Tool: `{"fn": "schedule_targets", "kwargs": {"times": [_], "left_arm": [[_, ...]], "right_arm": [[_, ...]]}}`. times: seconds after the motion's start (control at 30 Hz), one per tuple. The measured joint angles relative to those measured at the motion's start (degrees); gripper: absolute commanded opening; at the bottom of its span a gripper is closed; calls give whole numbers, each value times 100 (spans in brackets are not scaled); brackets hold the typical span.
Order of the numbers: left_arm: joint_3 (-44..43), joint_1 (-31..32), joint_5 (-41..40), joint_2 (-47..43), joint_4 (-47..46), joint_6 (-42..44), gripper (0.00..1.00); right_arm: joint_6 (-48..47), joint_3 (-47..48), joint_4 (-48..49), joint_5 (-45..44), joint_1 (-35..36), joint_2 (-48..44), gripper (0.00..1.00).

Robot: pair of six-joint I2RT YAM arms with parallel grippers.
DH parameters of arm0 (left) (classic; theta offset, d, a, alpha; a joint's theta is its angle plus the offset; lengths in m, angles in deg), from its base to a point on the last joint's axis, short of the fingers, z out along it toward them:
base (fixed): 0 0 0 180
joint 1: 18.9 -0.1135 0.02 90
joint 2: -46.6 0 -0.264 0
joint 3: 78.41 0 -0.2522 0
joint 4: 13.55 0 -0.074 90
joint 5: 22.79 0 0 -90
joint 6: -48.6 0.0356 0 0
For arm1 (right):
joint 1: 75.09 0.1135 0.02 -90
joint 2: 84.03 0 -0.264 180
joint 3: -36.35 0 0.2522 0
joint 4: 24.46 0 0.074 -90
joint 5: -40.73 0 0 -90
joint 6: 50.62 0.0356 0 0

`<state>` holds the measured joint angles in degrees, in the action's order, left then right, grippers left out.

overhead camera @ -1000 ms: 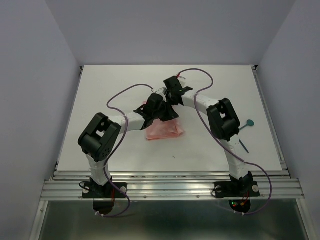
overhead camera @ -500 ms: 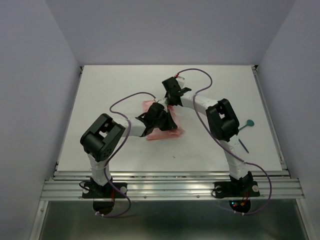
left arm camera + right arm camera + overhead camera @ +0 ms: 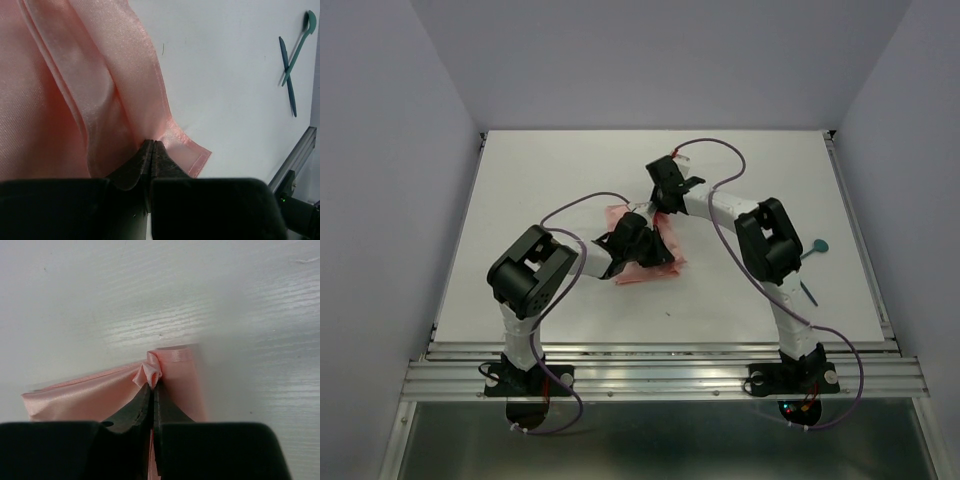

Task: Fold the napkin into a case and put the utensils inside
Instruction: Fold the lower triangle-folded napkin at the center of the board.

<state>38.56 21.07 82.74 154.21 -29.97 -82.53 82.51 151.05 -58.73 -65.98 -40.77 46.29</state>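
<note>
The salmon-pink napkin [image 3: 653, 270] lies loosely folded in layers mid-table, mostly hidden under both wrists. My left gripper [image 3: 642, 246] is shut on a fold of the napkin [image 3: 75, 90] near its hemmed corner, the jaws [image 3: 152, 143] pressed together. My right gripper [image 3: 660, 210] is at the cloth's far edge. It is shut on a small bunched corner of the napkin [image 3: 90, 395] that puckers above its tips [image 3: 153, 385]. Two dark-teal utensils lie on the table to the right, apart from the cloth: a spoon [image 3: 813, 249] [image 3: 300, 44] and a straight piece [image 3: 808, 290] [image 3: 288, 75].
The white table [image 3: 560, 160] has purple-grey walls on three sides. Purple cables [image 3: 570, 195] loop over the table from both wrists. An aluminium rail [image 3: 660, 365] runs along the near edge and shows at the lower right of the left wrist view [image 3: 296, 159].
My left gripper has come down nearer on the cloth and closed on a fold. The napkin has shifted and shows more pink to the left. The right gripper has barely moved.
</note>
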Motion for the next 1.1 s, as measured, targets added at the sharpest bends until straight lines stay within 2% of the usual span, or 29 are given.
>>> {"fn": "schedule_targets", "kwargs": {"times": [0.17,0.27,0.5,0.67,0.9,1.1], "left_arm": [[339,-118,308,0,-518,-184,5],[457,-205,505,15,-726,-205,5],[544,-260,804,68,-946,-136,5],[544,-260,863,68,-951,-85,5],[546,-262,951,74,-953,-42,5],[570,-262,1003,87,-1010,-22,5]], "right_arm": [[-289,-415,31,201,2,-315,23],[-457,-632,24,348,11,-564,24],[-673,-1062,46,511,-55,-1412,38],[-706,-1405,199,728,-317,-1805,43],[-490,-2369,621,1495,-916,-1928,42],[-415,-2413,940,1941,-1021,-1928,44]]}}
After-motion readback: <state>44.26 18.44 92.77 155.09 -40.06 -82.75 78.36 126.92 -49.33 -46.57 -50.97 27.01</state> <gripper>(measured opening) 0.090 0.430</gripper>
